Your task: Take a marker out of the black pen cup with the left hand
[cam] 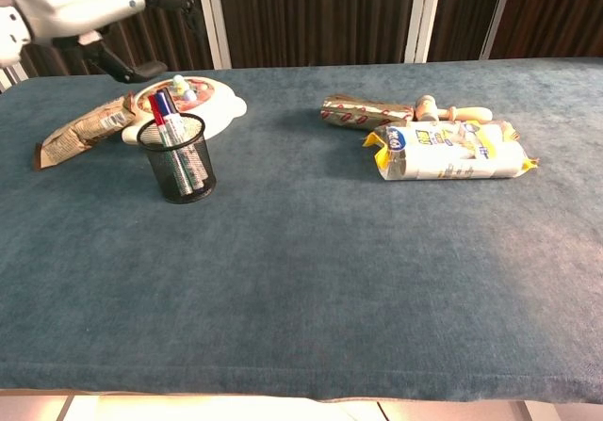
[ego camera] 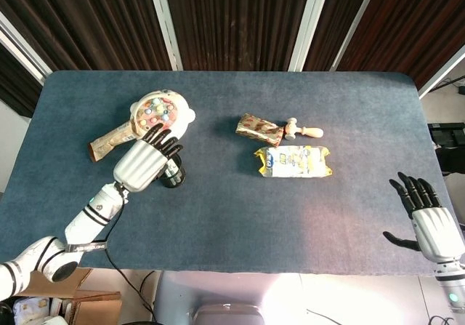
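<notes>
The black mesh pen cup (cam: pixel 178 157) stands left of the table's middle, holding markers (cam: pixel 162 113) with red and blue caps. My left hand (ego camera: pixel 143 160) hovers high above the cup with its fingers spread, and in the head view it hides most of the pen cup (ego camera: pixel 173 177). In the chest view the left hand (cam: pixel 87 3) shows at the top left, well above the cup, holding nothing. My right hand (ego camera: pixel 426 219) stays open off the table's right front corner, away from everything.
A round white toy (cam: pixel 193 103) and a brown snack packet (cam: pixel 85 129) lie just behind the cup. Further right are a patterned wrapper (cam: pixel 367 112), a wooden mallet (cam: pixel 450 112) and a yellow-white tissue pack (cam: pixel 448 151).
</notes>
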Controlling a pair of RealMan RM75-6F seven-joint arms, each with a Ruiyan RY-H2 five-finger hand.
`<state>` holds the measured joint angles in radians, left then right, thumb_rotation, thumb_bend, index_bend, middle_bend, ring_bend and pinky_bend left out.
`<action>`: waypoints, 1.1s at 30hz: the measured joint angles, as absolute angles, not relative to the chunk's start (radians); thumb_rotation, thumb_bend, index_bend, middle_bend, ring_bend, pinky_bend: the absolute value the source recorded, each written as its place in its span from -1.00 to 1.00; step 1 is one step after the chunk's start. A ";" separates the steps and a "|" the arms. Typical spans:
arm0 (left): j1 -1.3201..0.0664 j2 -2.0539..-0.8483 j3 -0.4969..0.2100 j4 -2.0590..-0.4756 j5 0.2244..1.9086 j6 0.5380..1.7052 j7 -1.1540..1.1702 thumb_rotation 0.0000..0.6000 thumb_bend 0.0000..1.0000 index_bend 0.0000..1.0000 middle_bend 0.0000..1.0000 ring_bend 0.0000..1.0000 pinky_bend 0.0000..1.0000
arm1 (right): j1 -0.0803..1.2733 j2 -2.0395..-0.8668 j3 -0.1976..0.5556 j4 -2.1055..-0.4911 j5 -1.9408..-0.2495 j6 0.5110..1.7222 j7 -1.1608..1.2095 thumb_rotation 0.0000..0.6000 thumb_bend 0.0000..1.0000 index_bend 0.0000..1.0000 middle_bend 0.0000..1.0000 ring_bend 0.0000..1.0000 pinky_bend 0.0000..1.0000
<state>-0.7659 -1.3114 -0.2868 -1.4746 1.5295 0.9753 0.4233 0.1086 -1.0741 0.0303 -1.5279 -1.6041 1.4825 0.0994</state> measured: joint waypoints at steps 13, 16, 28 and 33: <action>-0.842 -1.470 -0.234 -1.231 1.460 0.966 0.555 1.00 -0.33 -0.23 -0.34 -0.54 -0.51 | 0.112 -1.081 0.028 -1.516 -1.592 1.469 0.106 1.00 -0.90 -1.00 -0.93 -1.00 -0.92; -0.841 -1.491 -0.220 -1.201 1.469 0.991 0.553 1.00 -0.33 -0.17 -0.29 -0.50 -0.50 | 0.113 -1.082 0.027 -1.517 -1.594 1.468 0.105 1.00 -0.90 -1.00 -0.93 -1.00 -0.92; -0.845 -1.551 -0.161 -1.065 1.509 1.037 0.521 1.00 -0.33 -0.14 -0.26 -0.48 -0.49 | 0.112 -1.081 0.025 -1.518 -1.589 1.466 0.104 1.00 -0.90 -1.00 -0.93 -1.00 -0.92; -0.841 -1.562 -0.142 -1.022 1.519 1.050 0.504 1.00 -0.34 -0.13 -0.25 -0.48 -0.49 | 0.111 -1.080 0.024 -1.519 -1.585 1.464 0.102 1.00 -0.90 -1.00 -0.93 -1.00 -0.92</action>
<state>-0.8406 -1.5618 -0.1418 -1.0222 1.5185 1.0503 0.5040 0.1109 -1.0805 0.0238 -1.5192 -1.5849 1.4637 0.1023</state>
